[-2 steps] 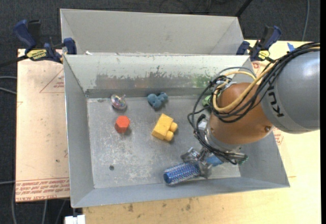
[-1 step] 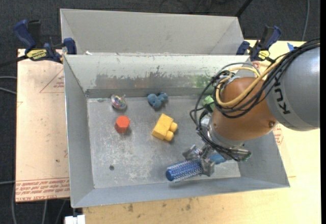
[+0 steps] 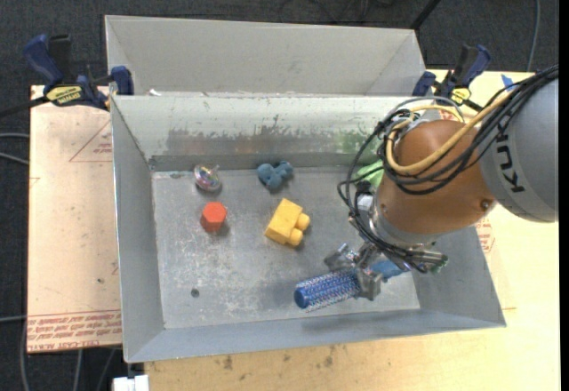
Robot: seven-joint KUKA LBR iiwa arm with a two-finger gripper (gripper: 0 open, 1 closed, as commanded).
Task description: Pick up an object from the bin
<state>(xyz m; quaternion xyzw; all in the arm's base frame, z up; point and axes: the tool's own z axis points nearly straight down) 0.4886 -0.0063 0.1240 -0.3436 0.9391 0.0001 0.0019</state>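
Dark carpeted floor with loose cables at the top; on light wooden boards a grey metal bin (image 3: 133, 203), sloped walls, scuffed flat bottom. Landmark for all places below: yellow block (image 3: 286, 222), roughly mid-floor. Arm (image 3: 533, 149) in from the right, bent down over the bin wall to the right of the yellow block. Orange domed wrist cover (image 3: 431, 180) turned toward the camera, wreathed in tan and black cables. Gripper (image 3: 357, 272) under that cover, low over the bin floor, down and to the right of the yellow block. Blue bristly cylinder (image 3: 324, 291), like a hair roller, lying on its side below and slightly right of the yellow block, close to the near wall, with its right end at the gripper. Open or closed: cannot tell, tip crowded by metal parts, a blue fitting and shadow. Grip on the cylinder likewise not readable, and its right end hidden behind the gripper. Left of the yellow block, apart from it: small red cylinder (image 3: 213, 217). Just above the block, near the far wall: dark blue lumpy piece (image 3: 275, 173). Up and left of the block: small clear speckled thing (image 3: 207, 177), kind not readable. Upper arm cut off at the right edge.
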